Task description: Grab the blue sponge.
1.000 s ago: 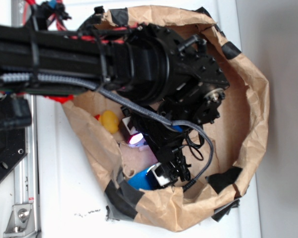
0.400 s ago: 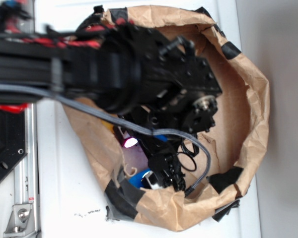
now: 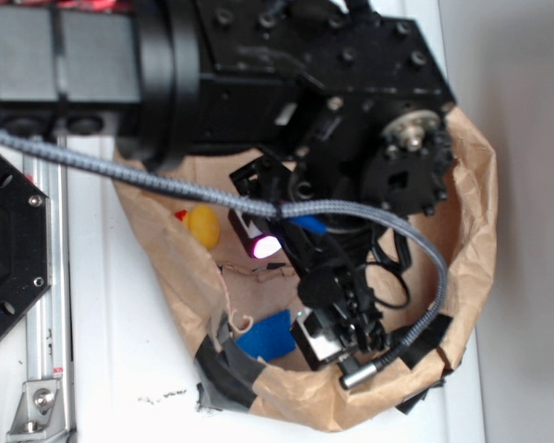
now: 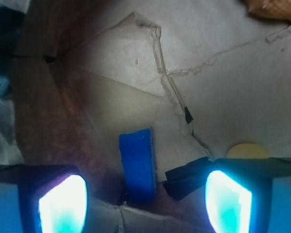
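The blue sponge lies on the floor of a brown paper bag, near the bag's lower-left wall. In the wrist view the blue sponge shows as a narrow upright strip, centred between my two glowing fingertips and apart from both. My gripper is open with nothing held. From the exterior view the gripper hangs just right of the sponge, and the black arm covers the bag's upper part.
A yellow rubber duck sits at the bag's left side, and its top edge peeks above my right finger as the duck. Black tape patches the bag's crumpled rim. The paper walls stand close around the gripper.
The arm has come closer to the exterior camera and fills more of the view. The gripper has shifted right off the sponge, which now shows more fully. The duck is uncovered again.
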### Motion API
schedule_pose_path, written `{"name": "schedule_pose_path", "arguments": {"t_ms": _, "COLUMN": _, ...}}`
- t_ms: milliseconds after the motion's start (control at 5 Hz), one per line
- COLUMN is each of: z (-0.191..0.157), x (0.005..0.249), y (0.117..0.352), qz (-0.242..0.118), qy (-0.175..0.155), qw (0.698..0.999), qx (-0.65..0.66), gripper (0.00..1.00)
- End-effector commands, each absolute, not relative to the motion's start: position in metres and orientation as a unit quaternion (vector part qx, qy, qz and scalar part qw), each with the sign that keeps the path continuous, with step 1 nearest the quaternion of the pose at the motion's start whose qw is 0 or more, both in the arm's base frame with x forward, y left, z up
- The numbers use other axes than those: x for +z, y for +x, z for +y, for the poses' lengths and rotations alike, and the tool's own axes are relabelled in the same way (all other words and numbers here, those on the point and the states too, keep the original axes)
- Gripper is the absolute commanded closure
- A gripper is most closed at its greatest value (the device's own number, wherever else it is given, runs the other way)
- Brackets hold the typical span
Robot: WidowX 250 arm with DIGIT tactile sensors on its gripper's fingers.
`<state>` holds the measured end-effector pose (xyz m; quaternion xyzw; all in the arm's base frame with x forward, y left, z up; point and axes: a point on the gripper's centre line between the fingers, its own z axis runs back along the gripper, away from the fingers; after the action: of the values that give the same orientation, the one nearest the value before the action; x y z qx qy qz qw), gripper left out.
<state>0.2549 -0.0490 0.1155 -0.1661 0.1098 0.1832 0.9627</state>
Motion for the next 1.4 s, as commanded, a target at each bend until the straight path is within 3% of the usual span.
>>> {"name": "schedule_pose_path", "arguments": {"t_ms": 0, "z": -0.067, "x": 0.097, "y": 0.249, "qz": 0.104, "qy": -0.170, "qw": 0.965, "qx": 0.170, "gripper": 0.00}}
{"name": "schedule_pose_path", "arguments": {"t_ms": 200, "z": -0.068, "x": 0.080, "y": 0.239, "qz": 0.117, "qy": -0.146, "qw": 0.966, "qx": 0.180, "gripper": 0.00}}
{"name": "schedule_pose_path", "arguments": {"t_ms": 400, "z": -0.068, "x": 0.058, "y": 0.234, "qz": 0.131, "qy": -0.146, "qw": 0.964, "qx": 0.181, "gripper": 0.00}}
{"name": "schedule_pose_path", "arguments": {"t_ms": 1000, "z": -0.117, "x": 0.037, "y": 0.214, "qz": 0.168, "qy": -0.128, "qw": 0.967, "qx": 0.145, "gripper": 0.00}}
{"name": "schedule_pose_path", "arguments": {"t_ms": 1200, "z": -0.127, "x": 0.025, "y": 0.208, "qz": 0.175, "qy": -0.098, "qw": 0.971, "qx": 0.131, "gripper": 0.00}}
